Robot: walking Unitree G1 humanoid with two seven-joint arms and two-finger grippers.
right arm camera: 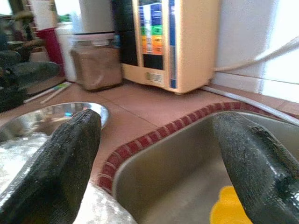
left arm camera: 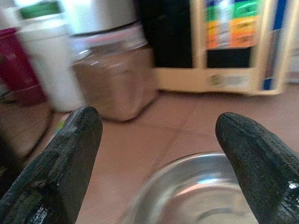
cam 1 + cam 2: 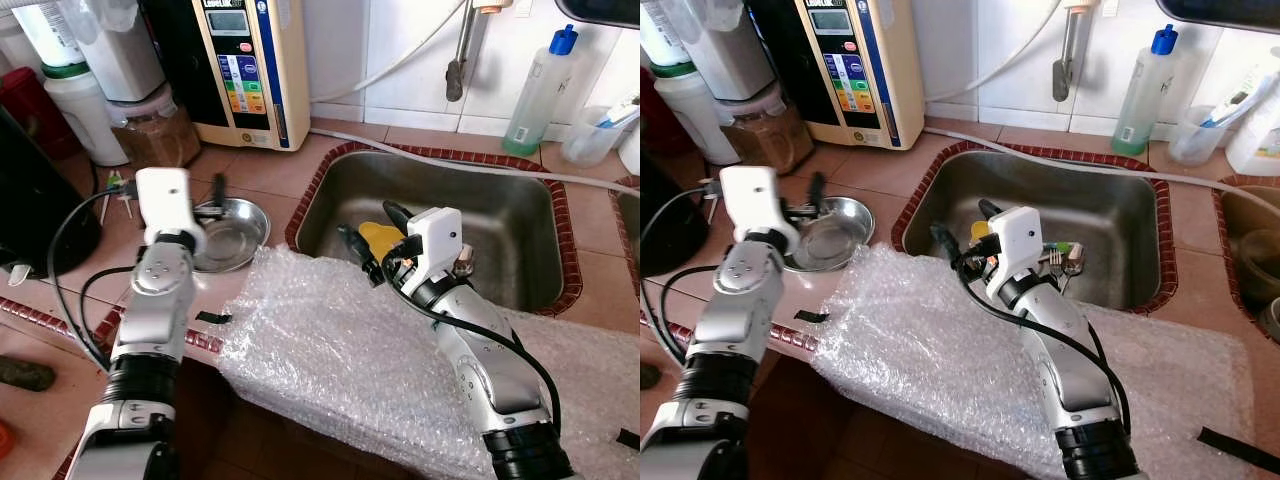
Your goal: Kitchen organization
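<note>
Left eye view: tiled counter, steel sink (image 3: 520, 215) set in it. Left gripper (image 3: 205, 195) hovers over the left rim of a steel bowl (image 3: 238, 235) left of the sink, bowl upright, mouth up. Right gripper (image 3: 372, 240) hangs at the sink's near-left edge over a yellow item (image 3: 378, 236), item's shape and long axis not clear. Bubble wrap (image 3: 340, 350) sheet drapes over the counter's front edge, long axis running left to right.

Right eye view: cutlery (image 3: 1062, 262) lies in the sink just behind the right wrist, green sponge-like bit beside it, hard to tell. Water ionizer (image 3: 855, 65) stands against the wall, soap bottle (image 3: 1140, 90) behind the sink.

Left wrist view: fingers (image 2: 70, 158) spread wide, nothing held, bowl rim below between them; brown jar (image 2: 114, 77) ahead.

Right wrist view: fingers (image 1: 60, 163) wide apart, nothing between them, sink corner and the yellow item below.
</note>
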